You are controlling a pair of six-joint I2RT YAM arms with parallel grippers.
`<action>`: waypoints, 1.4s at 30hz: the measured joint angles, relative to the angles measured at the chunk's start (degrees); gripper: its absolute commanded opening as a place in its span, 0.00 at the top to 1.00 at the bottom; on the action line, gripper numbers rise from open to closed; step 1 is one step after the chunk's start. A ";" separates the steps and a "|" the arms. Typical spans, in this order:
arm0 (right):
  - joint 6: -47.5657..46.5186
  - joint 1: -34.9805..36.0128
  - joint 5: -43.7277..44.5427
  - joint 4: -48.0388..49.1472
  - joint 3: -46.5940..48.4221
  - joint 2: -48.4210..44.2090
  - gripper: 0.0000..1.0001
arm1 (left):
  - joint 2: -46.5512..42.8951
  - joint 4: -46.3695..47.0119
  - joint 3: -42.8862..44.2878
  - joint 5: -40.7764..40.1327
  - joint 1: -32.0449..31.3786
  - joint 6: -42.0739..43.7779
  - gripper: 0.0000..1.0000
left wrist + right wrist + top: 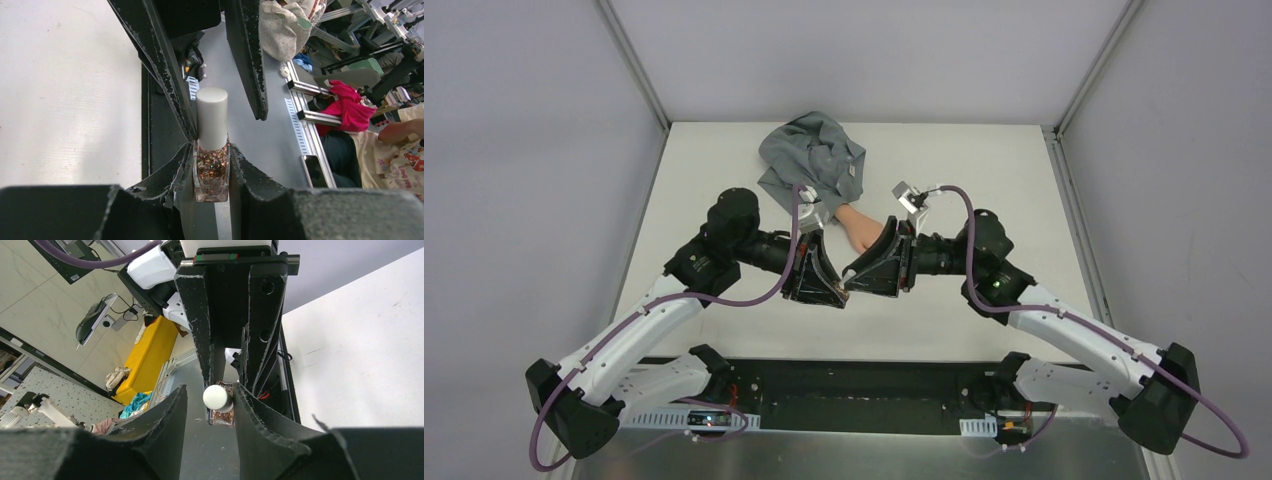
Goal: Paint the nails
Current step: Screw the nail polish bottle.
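Our left hand point(212, 152) pinches the glittery polish bottle point(212, 175) over the worktop point(1014, 180), toward its near edge, cap pointing at the right hand point(210, 390). That hand is half spread around the white cap point(217, 397) (not yet clamped, we judge), ready to unscrew it. The nails are hidden, but the fake hand point(861, 230) lies mid-worktop, sleeve point(814, 160) toward the far edge.

No text, brand or number is legible anywhere, not even on the polish bottle point(212, 172).

Glossy glass bottle point(212, 172), matt plastic cap point(211, 117)
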 measured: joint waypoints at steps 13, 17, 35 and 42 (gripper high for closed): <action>-3.28 0.46 1.38 -0.79 0.00 0.59 1.00 | -0.02 -0.66 0.02 -0.66 -0.33 -1.44 1.00; -4.02 0.83 3.19 -2.38 0.00 0.22 1.00 | -0.37 -1.60 0.02 -2.40 -0.33 -1.49 1.00; -2.19 6.19 27.89 -16.00 3.76 1.64 1.00 | -2.97 -5.27 -1.97 -17.09 2.95 -0.20 1.00; 1.01 9.46 39.74 -25.40 10.16 6.54 1.00 | -3.93 -7.74 -2.71 -24.41 3.54 0.28 1.00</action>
